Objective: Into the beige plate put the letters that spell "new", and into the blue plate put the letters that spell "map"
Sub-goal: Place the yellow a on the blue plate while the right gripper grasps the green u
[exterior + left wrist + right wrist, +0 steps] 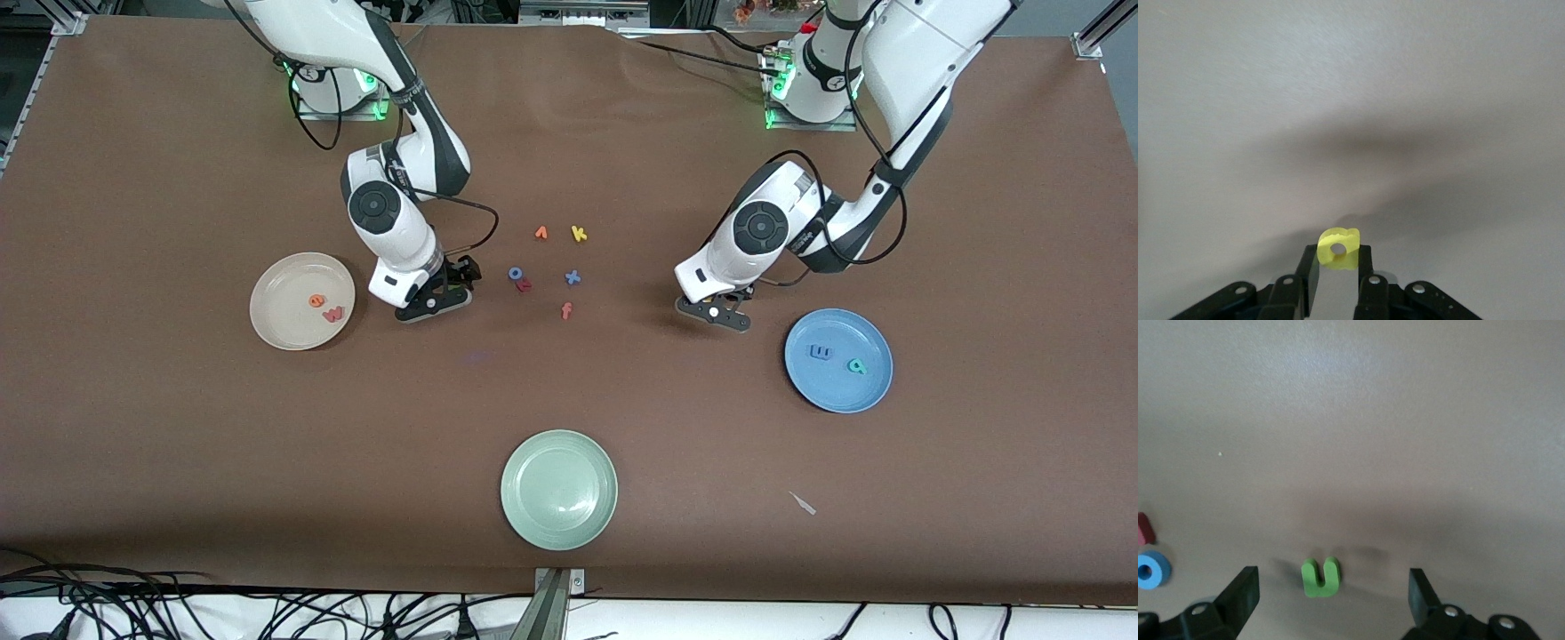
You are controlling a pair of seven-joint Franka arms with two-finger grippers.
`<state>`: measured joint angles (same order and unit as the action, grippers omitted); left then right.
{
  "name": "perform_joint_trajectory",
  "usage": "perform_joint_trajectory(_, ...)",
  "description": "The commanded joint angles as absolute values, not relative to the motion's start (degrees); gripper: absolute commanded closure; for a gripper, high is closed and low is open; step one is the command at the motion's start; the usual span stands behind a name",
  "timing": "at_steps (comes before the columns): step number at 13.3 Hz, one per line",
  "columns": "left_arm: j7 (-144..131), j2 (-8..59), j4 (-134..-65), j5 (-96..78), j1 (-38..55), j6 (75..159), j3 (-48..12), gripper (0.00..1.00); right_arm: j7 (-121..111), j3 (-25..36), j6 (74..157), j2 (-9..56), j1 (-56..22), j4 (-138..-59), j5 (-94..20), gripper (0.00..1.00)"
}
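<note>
Wrist views: brown table (178,427); left fingers (1338,280) pinch yellow "a" (1339,248); right fingers (1331,600) spread around green "n" (1320,577).

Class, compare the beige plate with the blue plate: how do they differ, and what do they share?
The beige plate holds an orange and a red letter; the blue plate holds a blue and a teal one. The beige plate lies toward the right arm's end, the blue plate toward the left arm's. Both are round, rimmed, similar in size.

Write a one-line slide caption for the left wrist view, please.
Left gripper shut on the yellow "a", pinched between its black fingers over the brown table.
</note>
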<state>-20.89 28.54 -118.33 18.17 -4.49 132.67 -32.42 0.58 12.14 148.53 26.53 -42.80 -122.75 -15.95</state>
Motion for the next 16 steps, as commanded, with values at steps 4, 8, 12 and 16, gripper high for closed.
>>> perform_joint_trajectory(4, -8.99, 25.14, -108.04, 18.98, -6.67, 112.80, -33.05, 0.83, 2.46, 11.34, 149.41, 26.01, -42.80, -124.28, -16.79, 0.12)
perform_joint_trajectory(8, 6.11, 25.22, -106.87, 16.18, -13.60, 110.21, -32.96, 0.81, 3.96, 10.72, 149.85, 26.54, -42.80, -124.28, -16.79, 0.21)
perform_joint_trajectory(12, 19.40, 26.71, -106.88, 16.08, -20.02, 110.83, -32.96, 0.75, 3.96, 10.63, 150.03, 26.98, -42.80, -124.10, -16.79, 0.33)
perform_joint_trajectory(16, 29.33, 28.74, -106.88, 12.41, -24.08, 113.38, -32.96, 0.35, 4.04, 10.63, 150.21, 27.16, -42.80, -123.93, -16.79, 0.57)
